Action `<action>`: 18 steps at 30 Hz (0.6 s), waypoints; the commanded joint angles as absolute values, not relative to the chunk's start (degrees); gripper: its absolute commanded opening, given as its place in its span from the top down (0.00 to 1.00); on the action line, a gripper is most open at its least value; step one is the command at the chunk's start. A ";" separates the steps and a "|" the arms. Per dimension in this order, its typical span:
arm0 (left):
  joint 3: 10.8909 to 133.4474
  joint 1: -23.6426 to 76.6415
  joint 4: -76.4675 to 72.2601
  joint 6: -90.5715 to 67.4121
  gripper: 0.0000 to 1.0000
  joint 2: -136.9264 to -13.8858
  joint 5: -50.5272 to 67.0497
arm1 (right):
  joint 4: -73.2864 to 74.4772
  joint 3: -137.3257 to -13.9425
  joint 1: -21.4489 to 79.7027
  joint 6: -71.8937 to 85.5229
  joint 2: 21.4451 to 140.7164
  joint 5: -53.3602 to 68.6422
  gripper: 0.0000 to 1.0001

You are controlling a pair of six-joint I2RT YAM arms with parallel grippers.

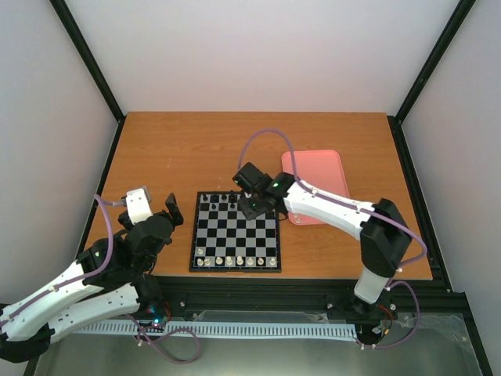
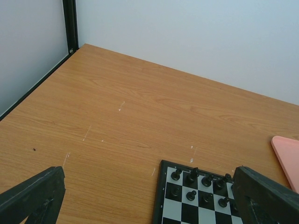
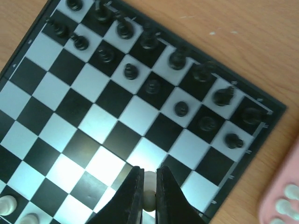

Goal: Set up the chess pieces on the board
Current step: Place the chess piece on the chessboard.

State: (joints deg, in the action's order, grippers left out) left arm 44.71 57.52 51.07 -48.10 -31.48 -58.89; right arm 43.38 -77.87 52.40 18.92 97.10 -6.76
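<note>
Right gripper [image 3: 148,198] is clamped on one cream-white chess piece [image 3: 149,195] well above the glossy checked board [image 3: 93,121]; its fingers hide the piece's shape. Sixteen black figures [image 3: 131,71] fill two far rows. Left gripper [image 2: 149,200] stands wide apart above the wood-grain table [image 2: 140,102]. The smooth pink tray [image 3: 293,170] is cut off, its contents blurred.

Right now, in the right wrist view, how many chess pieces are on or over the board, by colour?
Black pieces: 16, filling the board's two far rows
White pieces standing on the board: 2, at lower left
White piece held in the right gripper: 1
Total: 19
</note>
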 commanded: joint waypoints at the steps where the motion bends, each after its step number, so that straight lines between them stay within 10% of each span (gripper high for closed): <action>1: 45.37 57.22 51.61 -48.85 0.00 -31.62 -60.15 | 44.24 -81.92 56.52 19.54 102.98 -3.84 0.95; 18: 45.34 57.22 51.42 -48.52 0.00 -30.64 -60.09 | 48.53 -96.65 67.00 18.70 117.85 1.09 0.95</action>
State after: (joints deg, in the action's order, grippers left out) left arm 44.71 57.52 51.05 -48.10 -31.38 -58.87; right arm 46.13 -94.61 64.97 19.07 116.01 -0.12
